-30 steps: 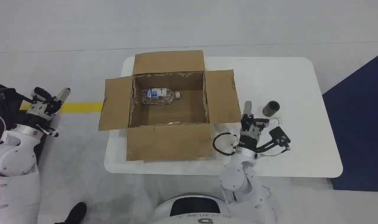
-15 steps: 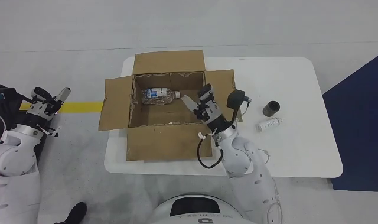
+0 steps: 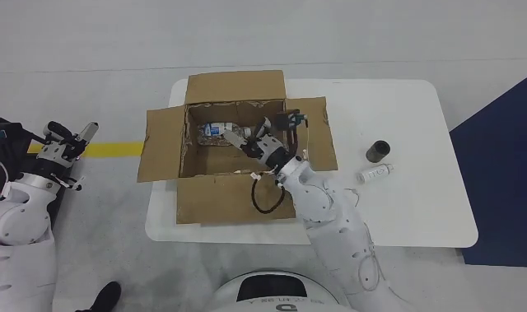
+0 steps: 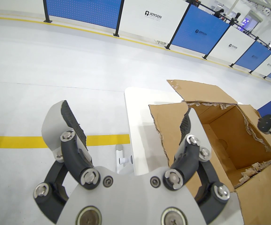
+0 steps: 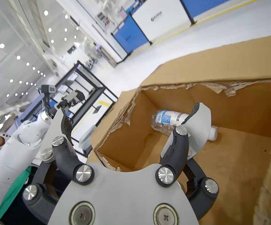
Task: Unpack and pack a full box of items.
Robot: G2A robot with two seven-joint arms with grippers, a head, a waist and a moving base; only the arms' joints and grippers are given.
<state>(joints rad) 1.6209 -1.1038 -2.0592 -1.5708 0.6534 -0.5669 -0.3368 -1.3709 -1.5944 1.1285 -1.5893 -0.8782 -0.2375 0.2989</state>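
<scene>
An open cardboard box stands on the white table, flaps spread. Inside, a clear plastic bottle with a blue-and-white label lies on its side by the far wall. My right gripper hangs open over the box interior, just beside the bottle, holding nothing. My left gripper is open and empty, off the table's left side, above the floor.
A dark cylinder and a small white tube lie on the table right of the box. Torn cardboard edges line the box rim. A yellow floor line runs left of the table.
The right arm swung from the table's front right, near the cylinder and tube, leftward over the box flap and into the box above the bottle. The left arm stayed still.
</scene>
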